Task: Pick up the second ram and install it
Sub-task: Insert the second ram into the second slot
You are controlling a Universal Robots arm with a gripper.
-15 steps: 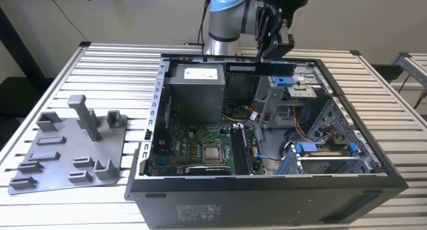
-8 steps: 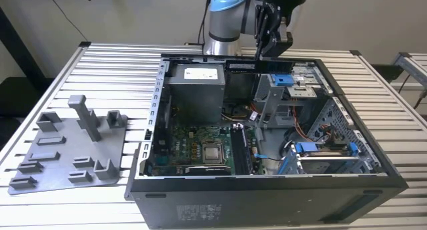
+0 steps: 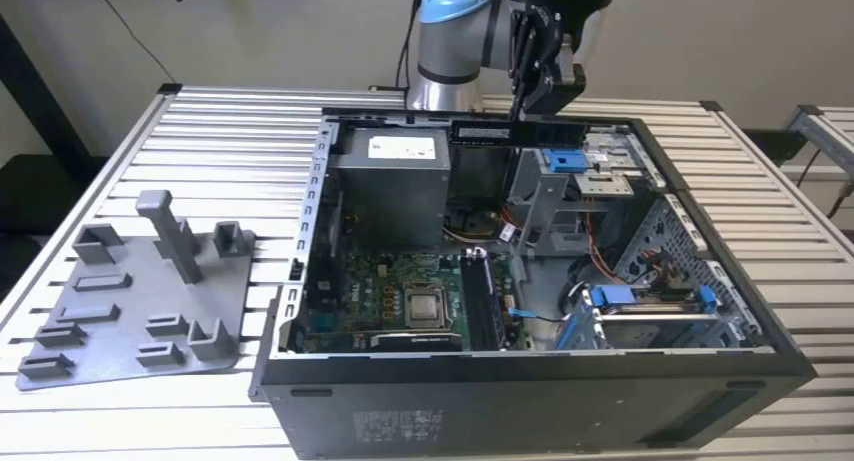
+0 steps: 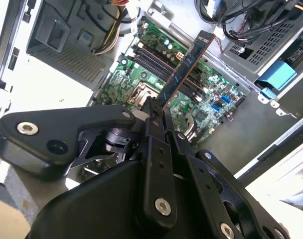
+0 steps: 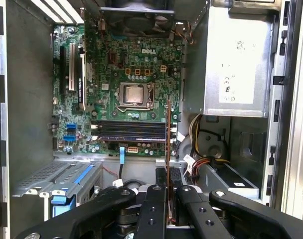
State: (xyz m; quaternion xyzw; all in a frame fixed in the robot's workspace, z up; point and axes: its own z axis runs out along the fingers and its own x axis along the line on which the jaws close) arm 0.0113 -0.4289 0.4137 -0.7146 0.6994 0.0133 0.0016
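Note:
My gripper (image 3: 537, 106) hangs above the far part of the open computer case (image 3: 534, 366). It is shut on the second ram (image 3: 518, 132), a thin dark stick held level just over the case's far rim. In the second wrist view the second ram (image 4: 186, 67) sticks out from between the fingertips of the gripper (image 4: 157, 107), well above the green motherboard (image 4: 211, 99). In the first wrist view the stick (image 5: 168, 144) shows edge-on, clamped in the gripper (image 5: 168, 191). It runs crosswise over the long black memory slots (image 5: 129, 130).
Inside the case are the grey power supply (image 3: 390, 181), the processor in its socket (image 3: 424, 306), cable bundles (image 5: 199, 132) and blue-handled drive cages (image 3: 641, 301). A grey holder plate (image 3: 140, 296) with upright pegs lies on the slatted table at the exterior view's left.

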